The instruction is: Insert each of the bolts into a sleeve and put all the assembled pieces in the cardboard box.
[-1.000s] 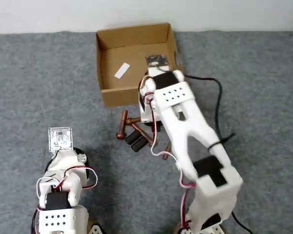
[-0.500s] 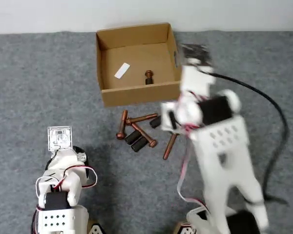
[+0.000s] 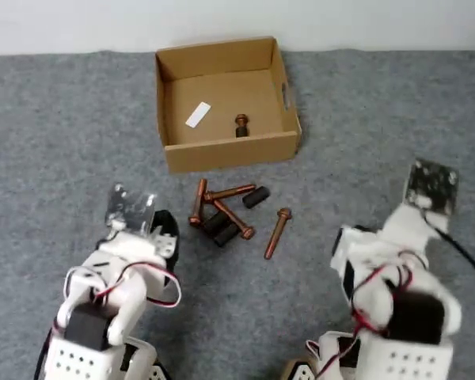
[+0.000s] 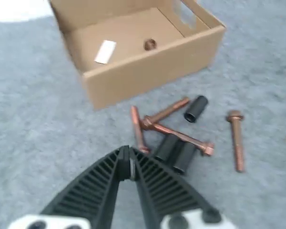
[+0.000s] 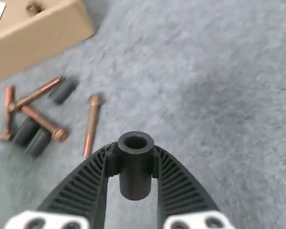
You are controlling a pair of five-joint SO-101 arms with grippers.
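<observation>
At 7 o'clock on the grey surface (image 3: 47,142), the left arm (image 3: 111,293), with the left hand (image 4: 127,153) shut tight: fingers pressed together, nothing between them, pointed toward the cluster of parts at mid-surface. At 12 o'clock, the open-topped box (image 3: 222,153), with a white slip (image 3: 198,115) flat on its floor toward 9 o'clock and, near the middle and well apart from the slip, one piece (image 3: 241,125), a copper bolt seated in a dark sleeve. Just at 6 o'clock of the box, the loose cluster. At its 9 o'clock edge, a first bolt (image 3: 198,202) lying along the 12-to-6 line. Touching it, a second bolt (image 3: 231,191) lying roughly 9 to 3. Below that, a sleeve pair (image 3: 219,228) side by side, crossed by a third bolt (image 3: 233,219) running 11 to 5 over them. Just beside the 3 o'clock tip of the second bolt, a single sleeve (image 3: 256,196). At 4 o'clock from the cluster and apart from it, a lone bolt (image 3: 277,233), head toward 1 o'clock. At 5 o'clock on the surface, the right arm (image 3: 396,309), with the right hand (image 5: 133,151) part open and clamped on a black held sleeve (image 5: 135,179), gripped by its sides between both fingers, open bore facing the wrist camera.
</observation>
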